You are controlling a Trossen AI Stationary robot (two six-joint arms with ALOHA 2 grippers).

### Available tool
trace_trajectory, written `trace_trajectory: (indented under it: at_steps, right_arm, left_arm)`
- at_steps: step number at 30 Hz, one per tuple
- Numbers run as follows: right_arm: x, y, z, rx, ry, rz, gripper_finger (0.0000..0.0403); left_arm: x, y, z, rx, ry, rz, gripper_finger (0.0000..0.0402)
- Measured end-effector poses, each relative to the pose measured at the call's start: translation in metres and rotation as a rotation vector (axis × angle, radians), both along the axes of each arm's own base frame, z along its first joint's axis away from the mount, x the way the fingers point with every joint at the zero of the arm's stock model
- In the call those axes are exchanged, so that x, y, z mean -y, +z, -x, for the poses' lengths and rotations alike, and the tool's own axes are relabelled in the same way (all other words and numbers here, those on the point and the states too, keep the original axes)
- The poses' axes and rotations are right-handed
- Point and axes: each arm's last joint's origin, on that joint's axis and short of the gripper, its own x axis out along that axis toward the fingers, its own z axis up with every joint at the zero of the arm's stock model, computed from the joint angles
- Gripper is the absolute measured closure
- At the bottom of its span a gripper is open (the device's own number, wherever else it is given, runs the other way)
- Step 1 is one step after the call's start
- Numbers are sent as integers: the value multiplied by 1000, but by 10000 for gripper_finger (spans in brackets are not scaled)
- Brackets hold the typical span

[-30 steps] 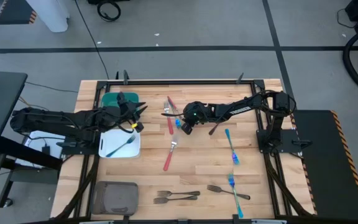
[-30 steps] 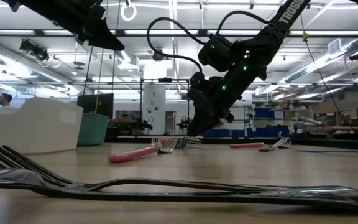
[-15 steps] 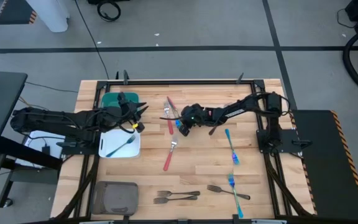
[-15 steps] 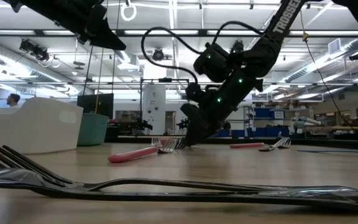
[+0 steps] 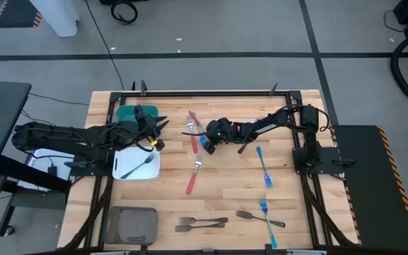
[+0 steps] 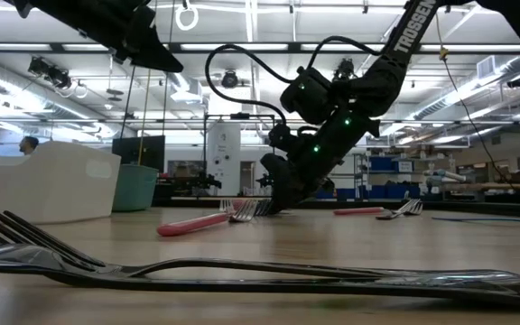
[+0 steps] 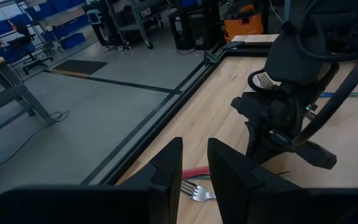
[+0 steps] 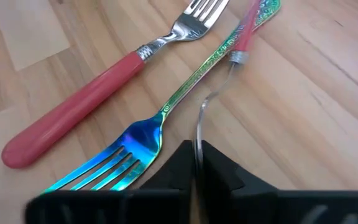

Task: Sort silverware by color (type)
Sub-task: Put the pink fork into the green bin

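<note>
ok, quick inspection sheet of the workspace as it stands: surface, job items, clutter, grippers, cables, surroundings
Surface: wooden table, black frame around it.
Job's things: red-handled forks and blue forks scattered mid-table; grey forks near the front edge; one fork in the white bin.
Clutter: nothing seen beyond the green bin and grey bin.
Grippers: right gripper down at the table, jaws shut on a thin metal utensil beside an iridescent blue fork; left gripper waits by the green and white bins.
Cables: black cable looping over the right arm.
Surroundings: open lab, people far off.
</note>
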Motion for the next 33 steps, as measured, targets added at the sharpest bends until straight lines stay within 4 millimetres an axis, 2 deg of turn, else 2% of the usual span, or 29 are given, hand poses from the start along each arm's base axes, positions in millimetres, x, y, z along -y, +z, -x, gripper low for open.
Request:
trace_trajectory:
  at_steps: [6, 10, 16, 19, 26, 33]
  right_arm:
    - [4, 1, 1, 3, -3, 2, 387]
    - [6, 9, 3, -3, 4, 28, 395]
    - [2, 43, 6, 60, 47, 88, 395]
    - [-3, 68, 9, 112, 83, 133, 395]
    - [-32, 124, 22, 212, 205, 231, 395]
    - [-77, 162, 39, 271, 344, 331, 395]
  left_arm:
    - [0, 0, 0, -2, 0, 0, 315]
    - [0, 0, 0, -2, 0, 0, 315]
    - [0, -1, -1, -5, 1, 1, 315]
    - [0, -3, -2, -18, 0, 1, 315]
    - [0, -6, -7, -20, -11, 15, 315]
    - [5, -5, -11, 42, -181, 144, 315]
